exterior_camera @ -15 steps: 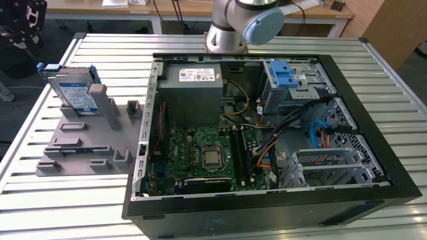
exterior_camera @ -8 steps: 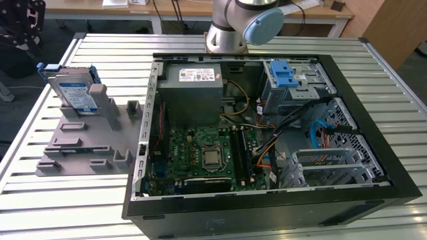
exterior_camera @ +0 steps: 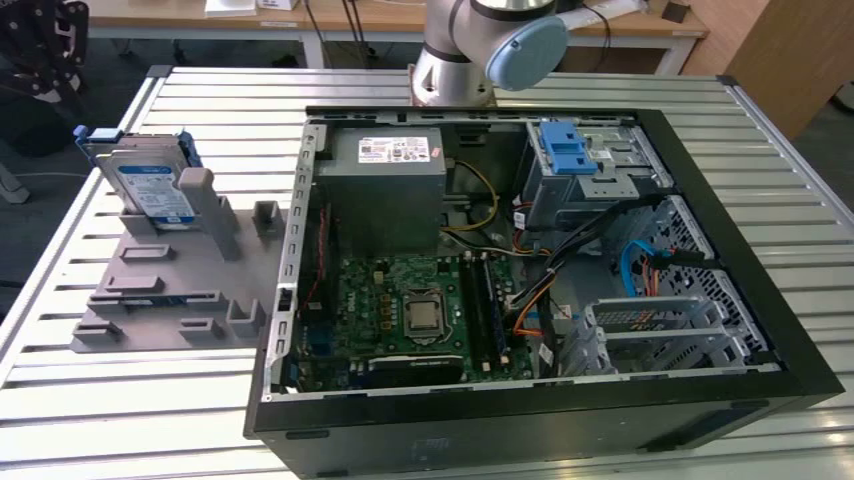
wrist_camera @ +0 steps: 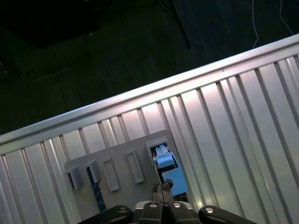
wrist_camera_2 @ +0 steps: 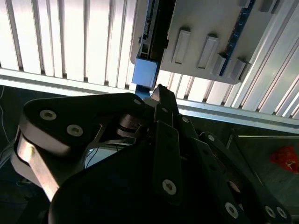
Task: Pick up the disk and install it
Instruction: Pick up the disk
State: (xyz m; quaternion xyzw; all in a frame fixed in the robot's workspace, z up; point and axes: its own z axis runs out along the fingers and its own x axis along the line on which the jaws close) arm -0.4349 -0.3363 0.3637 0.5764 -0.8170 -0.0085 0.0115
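1. disk [exterior_camera: 144, 180] stands on edge in the end slot of the grey rack [exterior_camera: 174, 290], label side out, blue frame round it. not picked up.
2. in both wrist views it shows edge-on from above as a blue block at the rack's end [wrist_camera: 164, 161] [wrist_camera_2: 145, 72].
3. claw [wrist_camera: 162, 188] is clenched, tips pressed together with nothing between them.
4. claw hangs over the disk end of the rack, tips lined up with the disk's blue edge. can't tell whether they touch it.
5. open computer case [exterior_camera: 534, 270] lies flat just beside the rack, on the exterior view's right of it.
6. rack and case both sit on the slatted metal table [exterior_camera: 107, 400].
7. drive cage [exterior_camera: 587, 165] with a blue latch sits inside the case, on the side away from the rack.
8. arm base [exterior_camera: 461, 60] stands behind the case, well apart from the rack.
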